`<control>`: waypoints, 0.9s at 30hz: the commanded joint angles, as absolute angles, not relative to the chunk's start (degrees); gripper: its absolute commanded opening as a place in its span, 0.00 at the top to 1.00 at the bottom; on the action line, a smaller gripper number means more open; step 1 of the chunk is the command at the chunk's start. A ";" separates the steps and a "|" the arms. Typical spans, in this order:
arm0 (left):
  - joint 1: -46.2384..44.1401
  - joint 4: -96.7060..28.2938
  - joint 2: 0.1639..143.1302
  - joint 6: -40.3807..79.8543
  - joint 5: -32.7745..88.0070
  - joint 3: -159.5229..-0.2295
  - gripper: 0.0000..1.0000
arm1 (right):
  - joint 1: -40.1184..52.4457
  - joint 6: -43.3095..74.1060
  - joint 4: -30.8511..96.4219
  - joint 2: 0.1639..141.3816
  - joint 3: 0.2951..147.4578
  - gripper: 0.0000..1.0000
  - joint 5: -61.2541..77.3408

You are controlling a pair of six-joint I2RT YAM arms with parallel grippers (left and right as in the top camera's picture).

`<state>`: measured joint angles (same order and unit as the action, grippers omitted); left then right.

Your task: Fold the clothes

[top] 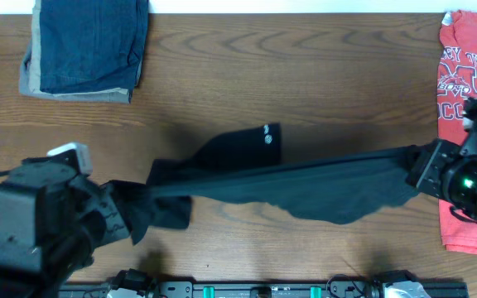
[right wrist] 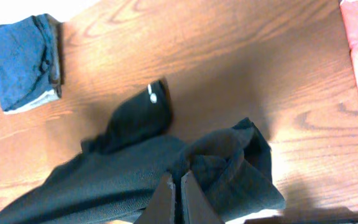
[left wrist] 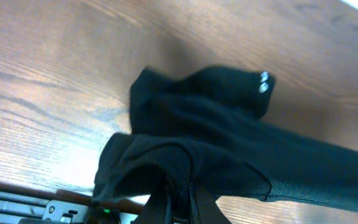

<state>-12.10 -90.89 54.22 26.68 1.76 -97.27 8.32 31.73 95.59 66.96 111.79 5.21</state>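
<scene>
A black shirt [top: 305,186] stretches across the middle of the wooden table [top: 305,66], pulled into a long band between the two hands. The left hand [top: 116,205], at the lower left of the frame, grips one bunched end. The right hand [top: 418,164], at the right of the frame, clamps the other. The band's upper edge runs as a taut line that rises slightly toward the right, and loose fabric sags below it right of centre. One part of the shirt lies above the line near the centre and bears a small white round logo [top: 265,132]. A blue denim and tan stack [top: 89,45] sits in the upper left corner. A red printed T-shirt [top: 458,74] lies along the right edge, partly under the right arm.
</scene>
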 commanded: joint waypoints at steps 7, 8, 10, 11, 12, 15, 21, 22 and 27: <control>-11.86 -81.76 54.43 25.50 2.17 -105.08 0.94 | 7.09 29.78 90.32 68.58 117.16 0.99 -3.16; -11.86 -79.50 55.02 25.47 1.85 -104.62 0.94 | 7.09 29.74 89.01 69.52 117.16 0.99 -3.60; -11.86 -75.00 57.01 25.28 0.67 -103.61 0.94 | 7.09 29.76 86.06 72.49 117.16 0.99 -4.10; -11.86 -72.86 58.59 25.28 -0.38 -103.15 0.94 | 7.07 29.71 84.38 74.32 117.16 0.99 -4.10; -11.84 -71.18 60.27 25.26 -1.10 -102.85 0.94 | 7.07 29.69 82.72 76.12 117.16 0.99 -4.19; -11.86 -65.01 67.31 24.29 -2.00 -102.61 0.94 | 7.09 29.65 75.31 82.19 117.16 0.99 -3.75; -10.48 -48.93 82.28 23.81 -3.75 -105.84 0.94 | 6.92 27.40 59.70 90.19 118.98 0.99 -1.23; -10.17 -47.05 83.66 22.65 -3.73 -107.53 0.94 | 6.63 26.59 58.89 90.70 120.49 0.99 -1.26; -9.17 -45.65 85.84 18.39 -3.70 -121.58 0.94 | 1.63 22.57 63.92 90.85 133.93 0.99 -1.28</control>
<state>-10.04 -46.89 90.59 22.33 -1.74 -111.48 5.54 26.41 62.70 94.26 124.29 -0.05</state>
